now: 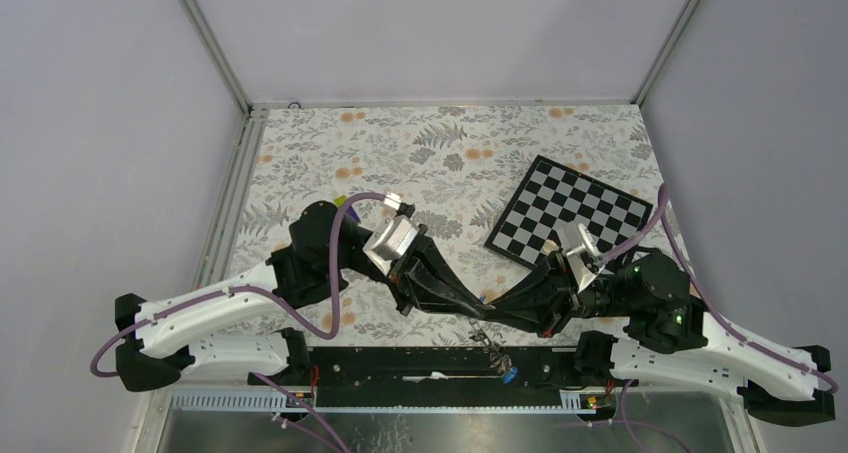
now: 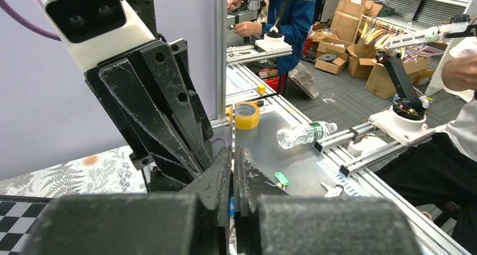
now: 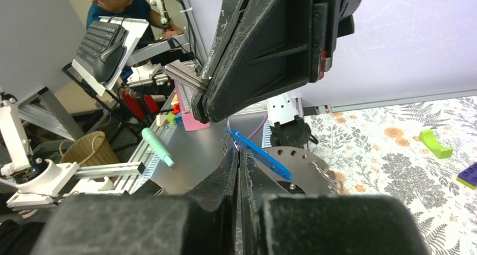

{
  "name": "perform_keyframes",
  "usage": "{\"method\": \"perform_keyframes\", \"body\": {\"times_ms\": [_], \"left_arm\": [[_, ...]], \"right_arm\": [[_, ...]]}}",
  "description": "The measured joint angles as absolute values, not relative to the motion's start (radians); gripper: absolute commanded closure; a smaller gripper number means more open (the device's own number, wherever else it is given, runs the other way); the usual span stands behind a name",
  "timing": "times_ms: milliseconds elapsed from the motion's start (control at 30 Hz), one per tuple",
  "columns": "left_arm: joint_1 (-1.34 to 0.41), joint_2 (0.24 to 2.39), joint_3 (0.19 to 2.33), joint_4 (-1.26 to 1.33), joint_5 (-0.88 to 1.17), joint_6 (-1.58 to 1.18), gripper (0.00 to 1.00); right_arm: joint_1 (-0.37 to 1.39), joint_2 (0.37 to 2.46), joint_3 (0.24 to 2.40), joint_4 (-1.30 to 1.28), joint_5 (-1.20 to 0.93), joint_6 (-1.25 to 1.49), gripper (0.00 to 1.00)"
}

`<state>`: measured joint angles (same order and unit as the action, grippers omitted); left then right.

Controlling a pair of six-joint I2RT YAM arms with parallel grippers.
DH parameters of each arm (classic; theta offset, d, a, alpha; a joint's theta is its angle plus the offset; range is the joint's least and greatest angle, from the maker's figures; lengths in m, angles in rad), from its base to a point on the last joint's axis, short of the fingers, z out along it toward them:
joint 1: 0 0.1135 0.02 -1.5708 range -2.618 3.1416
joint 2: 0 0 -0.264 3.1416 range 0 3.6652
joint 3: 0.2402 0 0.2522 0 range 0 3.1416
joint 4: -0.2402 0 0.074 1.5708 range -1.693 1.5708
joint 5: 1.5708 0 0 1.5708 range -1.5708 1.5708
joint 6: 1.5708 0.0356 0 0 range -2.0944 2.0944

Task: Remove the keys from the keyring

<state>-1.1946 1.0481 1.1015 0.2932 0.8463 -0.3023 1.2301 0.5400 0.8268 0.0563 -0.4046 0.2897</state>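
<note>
Both grippers meet tip to tip above the table's near edge. My left gripper (image 1: 470, 311) (image 2: 233, 153) is shut on a thin grey metal edge, the keyring (image 2: 233, 132), seen edge-on between its pads. My right gripper (image 1: 497, 318) (image 3: 237, 152) is shut just under it, where a blue-tagged key (image 3: 260, 153) and a thin wire loop (image 3: 225, 143) meet. The pads hide exactly what they pinch. Small silver keys (image 1: 489, 341) dangle below the two grippers, and a blue tag (image 1: 510, 376) shows lower down by the rail.
A checkerboard (image 1: 570, 213) lies at the right rear of the floral table (image 1: 400, 153). A green block (image 3: 435, 143) and a purple block (image 3: 468, 175) lie on the cloth. On the metal bench (image 2: 270, 153) below are a green-tagged key (image 2: 281, 178), a silver key (image 2: 332, 190), a bottle (image 2: 306, 133) and tape (image 2: 246, 115).
</note>
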Motion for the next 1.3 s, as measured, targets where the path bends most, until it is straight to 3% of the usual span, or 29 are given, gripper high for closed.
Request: {"method": "perform_keyframes", "body": {"times_ms": [1300], "left_arm": [[-1.190,1.021,1.063,0.337,0.743,-0.284,1.00]], "right_arm": [[1.230,0.418,0.743,0.176,-0.170,0.456,1.00]]}}
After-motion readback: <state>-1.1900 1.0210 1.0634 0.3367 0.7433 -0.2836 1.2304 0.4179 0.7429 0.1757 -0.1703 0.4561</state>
